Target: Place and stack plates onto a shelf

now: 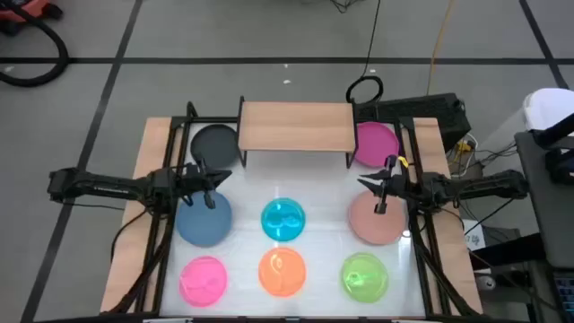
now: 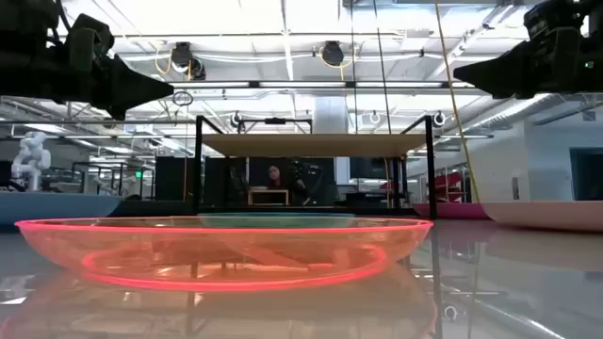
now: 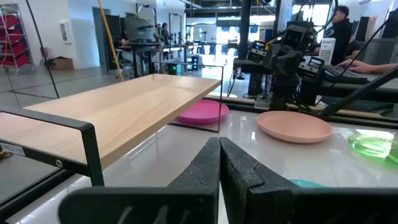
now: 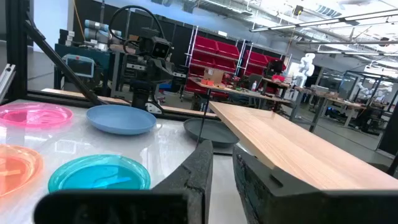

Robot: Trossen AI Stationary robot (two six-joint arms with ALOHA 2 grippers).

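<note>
overhead arrangement: the shelf (image 1: 295,126) stands at the far middle of the tabletop (image 1: 318,215), its board bare. dark grey plate (image 1: 213,144) lies just left of the shelf, magenta plate (image 1: 376,144) just right of it, partly under the board's edge. middle row: blue plate (image 1: 204,220), cyan plate (image 1: 283,221), dusty pink plate (image 1: 375,219). near row: pink plate (image 1: 204,280), orange plate (image 1: 282,272), green plate (image 1: 364,276). all eight plates lie flat on the tabletop, none stacked.

left tool (image 1: 206,184) hovers over the far edge of the blue plate; in its wrist view the fingers (image 3: 205,165) meet at the tips, holding nothing. right tool (image 1: 381,190) hovers over the far edge of the dusty pink plate; its fingers (image 4: 202,165) stand a narrow gap apart, holding nothing. in the low view both arms hang above the tabletop, clear of the plates.
</note>
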